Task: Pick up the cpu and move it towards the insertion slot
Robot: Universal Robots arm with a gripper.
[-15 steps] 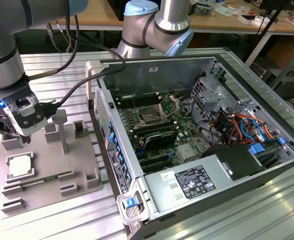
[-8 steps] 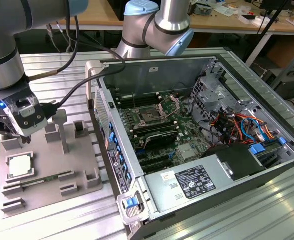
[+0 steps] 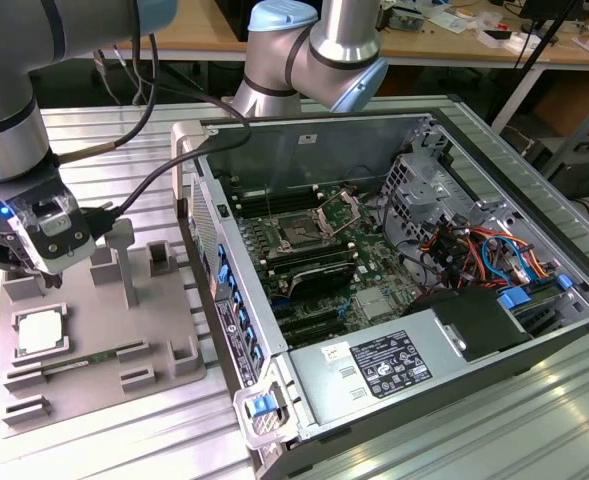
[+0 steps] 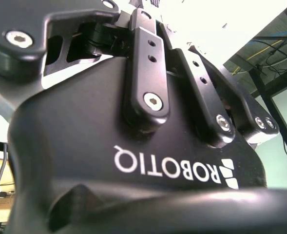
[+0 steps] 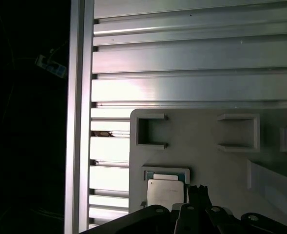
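Gripper [image 3: 42, 275] hangs near the cpu [image 3: 40, 333], which lies on the grey tray [image 3: 164, 385] at the exterior view's left; the gripper is fully shut.

In the first wrist view, part of the cpu [image 5: 166, 191] is hidden behind the dark body of the gripper [image 5: 197, 207], which is itself cut off by the picture's edge. The two are not in contact. The grey tray [image 5: 206, 146] is cropped at two edges.

In the exterior view, the arm [image 3: 14, 120] is cut off at the top and at that view's left, and one tray corner is masked by it. Contacts inside the insertion slot [image 3: 302, 232] are too small to tell. The computer case [image 3: 236, 300] is cropped at the lower edge.
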